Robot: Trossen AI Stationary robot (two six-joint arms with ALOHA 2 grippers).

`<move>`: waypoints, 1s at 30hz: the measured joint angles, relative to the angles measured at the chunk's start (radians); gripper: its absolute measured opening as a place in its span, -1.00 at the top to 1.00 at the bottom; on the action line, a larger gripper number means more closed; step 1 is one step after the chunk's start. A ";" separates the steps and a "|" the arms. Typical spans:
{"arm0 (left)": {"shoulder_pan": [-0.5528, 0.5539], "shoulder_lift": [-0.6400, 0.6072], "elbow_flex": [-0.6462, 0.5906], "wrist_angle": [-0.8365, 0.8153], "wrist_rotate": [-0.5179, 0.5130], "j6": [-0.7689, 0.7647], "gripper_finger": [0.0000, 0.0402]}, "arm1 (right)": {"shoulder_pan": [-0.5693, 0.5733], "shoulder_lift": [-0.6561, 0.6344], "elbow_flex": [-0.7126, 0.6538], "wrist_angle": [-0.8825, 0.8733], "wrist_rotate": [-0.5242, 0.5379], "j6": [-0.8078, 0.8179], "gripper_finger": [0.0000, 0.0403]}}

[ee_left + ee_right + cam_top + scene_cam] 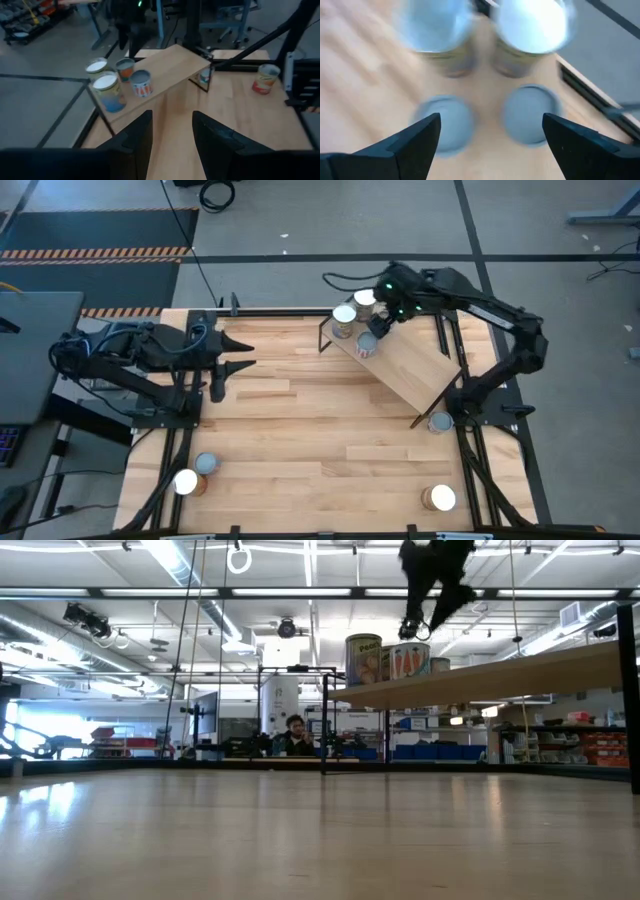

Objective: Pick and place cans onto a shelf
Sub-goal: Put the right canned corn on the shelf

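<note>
The light-wood shelf (410,365) stands angled on its black wire frame at the table's far right. Several cans stand upright on its far left end: two white-topped (344,315) (364,300) and two grey-topped. The right wrist view shows the same group from above, with two nearer tops (445,122) (530,115). My right gripper (385,318) hovers open above these cans, fingers pointing down, touching none; it also shows in the low view (428,615) and the right wrist view (490,137). My left gripper (235,355) is part open at the table's far left and also shows in the left wrist view (172,135).
Two cans (205,465) (187,482) stand at the near left of the table. One can (440,498) stands at the near right, and one (440,422) by the shelf's near right leg. The shelf's near right half is bare wood. A person sits far behind the table (294,732).
</note>
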State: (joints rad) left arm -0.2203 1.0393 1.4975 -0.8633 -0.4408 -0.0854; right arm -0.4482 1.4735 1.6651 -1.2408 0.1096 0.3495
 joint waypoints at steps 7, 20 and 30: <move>-0.095 0.001 0.000 0.035 -0.007 -0.086 0.28 | 0.353 -0.142 -0.036 0.001 0.069 0.209 -0.74; -0.098 0.001 0.000 0.048 -0.017 -0.149 0.28 | 1.004 -0.125 -0.202 0.042 0.091 0.522 -0.73; -0.091 0.029 -0.001 0.054 0.017 -0.422 0.28 | 1.291 0.106 -0.209 0.132 -0.082 0.437 -0.73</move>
State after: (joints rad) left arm -0.3114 1.0684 1.4963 -0.8094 -0.4237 -0.5070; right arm 0.8424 1.5796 1.4563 -1.1092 0.0273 0.7861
